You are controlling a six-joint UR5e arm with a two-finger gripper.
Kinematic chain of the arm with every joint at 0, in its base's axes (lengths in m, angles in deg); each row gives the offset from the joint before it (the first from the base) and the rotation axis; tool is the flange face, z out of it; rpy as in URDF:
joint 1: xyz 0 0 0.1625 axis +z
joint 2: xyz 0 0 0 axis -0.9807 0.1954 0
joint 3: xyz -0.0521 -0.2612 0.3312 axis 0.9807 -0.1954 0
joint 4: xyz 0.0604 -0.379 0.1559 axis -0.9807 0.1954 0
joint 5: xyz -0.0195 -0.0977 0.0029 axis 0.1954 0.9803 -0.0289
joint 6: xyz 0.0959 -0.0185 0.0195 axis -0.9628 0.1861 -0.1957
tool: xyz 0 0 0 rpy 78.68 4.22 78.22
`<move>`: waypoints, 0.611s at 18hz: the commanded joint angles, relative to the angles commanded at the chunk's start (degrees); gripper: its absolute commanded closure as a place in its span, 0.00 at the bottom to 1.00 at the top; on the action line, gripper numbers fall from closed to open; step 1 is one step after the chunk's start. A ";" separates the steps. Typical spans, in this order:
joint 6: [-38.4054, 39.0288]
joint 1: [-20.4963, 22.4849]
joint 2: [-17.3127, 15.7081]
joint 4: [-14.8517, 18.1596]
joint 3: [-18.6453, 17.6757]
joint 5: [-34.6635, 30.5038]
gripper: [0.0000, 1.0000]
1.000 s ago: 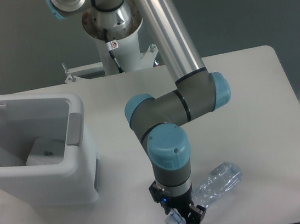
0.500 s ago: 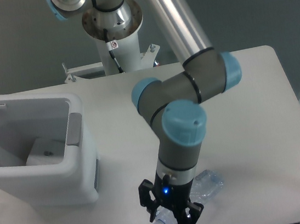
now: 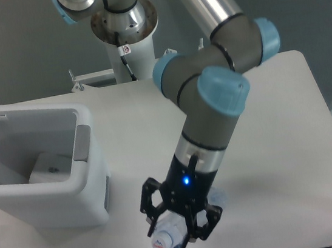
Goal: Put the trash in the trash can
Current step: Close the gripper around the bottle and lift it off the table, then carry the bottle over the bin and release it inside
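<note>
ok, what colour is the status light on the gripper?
Blue: a small glowing dot on the gripper body, above the held bottle; seen in the fixed camera.

No text, label or number is legible anywhere.

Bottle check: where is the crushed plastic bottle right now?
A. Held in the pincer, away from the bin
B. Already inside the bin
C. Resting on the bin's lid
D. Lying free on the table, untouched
A: the pincer is shut on the bottle near the table's front edge, to the right of the open trash can.
</note>
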 joint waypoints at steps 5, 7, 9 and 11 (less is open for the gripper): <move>2.38 0.70 -2.99 -0.18 0.26 7.03 0.50; 3.70 0.70 -4.22 -0.18 0.35 10.37 0.50; 4.22 0.62 -5.10 -0.18 0.35 13.62 0.50; 5.10 0.35 -6.42 -0.26 0.35 16.52 0.50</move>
